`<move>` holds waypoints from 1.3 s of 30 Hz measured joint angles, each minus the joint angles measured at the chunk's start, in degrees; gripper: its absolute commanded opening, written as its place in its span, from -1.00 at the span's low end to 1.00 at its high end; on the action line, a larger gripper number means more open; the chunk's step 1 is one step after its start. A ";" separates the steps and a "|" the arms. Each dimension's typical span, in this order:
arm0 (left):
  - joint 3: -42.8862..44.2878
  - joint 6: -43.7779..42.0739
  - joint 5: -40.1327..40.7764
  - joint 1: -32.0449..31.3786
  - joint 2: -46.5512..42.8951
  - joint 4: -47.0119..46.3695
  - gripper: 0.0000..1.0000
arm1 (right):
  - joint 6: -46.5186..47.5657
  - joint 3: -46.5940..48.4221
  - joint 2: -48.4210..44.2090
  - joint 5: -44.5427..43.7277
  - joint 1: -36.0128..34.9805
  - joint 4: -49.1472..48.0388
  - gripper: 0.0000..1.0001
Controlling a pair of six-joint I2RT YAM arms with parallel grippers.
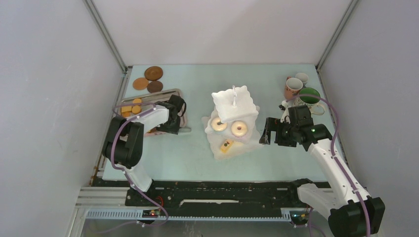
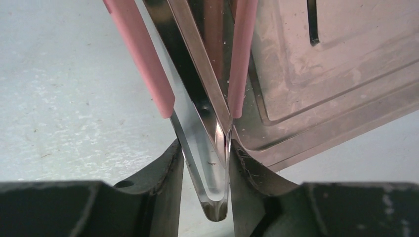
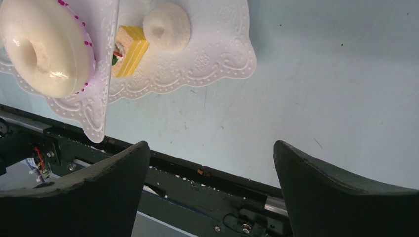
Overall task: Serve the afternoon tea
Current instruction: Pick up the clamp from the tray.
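The white three-tier stand (image 1: 232,111) is mid-table. Two donuts (image 1: 239,128) lie on its middle tier and a yellow cake (image 1: 227,145) on the bottom tier. My left gripper (image 1: 170,121) is over the grey tray's near edge. In the left wrist view it (image 2: 206,165) is shut on the metal end of the pink tongs (image 2: 197,113). My right gripper (image 1: 267,134) is open and empty just right of the stand. The right wrist view shows its fingers (image 3: 118,173) wide apart, with a donut (image 3: 44,49), the yellow cake (image 3: 129,50) and a small white donut (image 3: 166,27) ahead.
The grey tray (image 1: 168,93) at the left holds orange biscuits (image 1: 131,106). Three brown coasters (image 1: 153,73) lie behind it. The pink mug (image 1: 293,88), small pale mug (image 1: 302,78) and green-inside mug (image 1: 310,97) stand at the back right. The table's black front rail (image 3: 197,182) is close.
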State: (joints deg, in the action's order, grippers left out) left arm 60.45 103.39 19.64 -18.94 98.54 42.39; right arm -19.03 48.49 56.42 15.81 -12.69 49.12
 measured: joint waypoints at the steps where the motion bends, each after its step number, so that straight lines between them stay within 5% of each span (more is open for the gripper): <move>1: 0.00 -0.39 0.17 0.00 -0.07 -0.04 -0.33 | 0.00 0.00 0.00 0.00 0.00 0.00 0.95; 10: 0.00 -4.50 1.07 0.17 -2.89 2.34 -0.69 | 0.00 -0.02 -0.04 -0.02 0.00 -0.02 0.95; 21: 0.00 -10.67 2.71 0.37 -7.48 5.20 -0.85 | 0.00 -0.02 -0.74 -0.02 0.00 -0.02 0.94; 39: 1.95 -15.93 2.03 0.39 -8.09 10.93 -0.44 | 0.00 -0.02 -0.98 -0.11 -0.26 -0.02 0.94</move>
State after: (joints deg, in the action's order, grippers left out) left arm 62.39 87.46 21.67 -18.55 90.45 53.32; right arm -19.03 48.47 55.44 15.70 -12.95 49.10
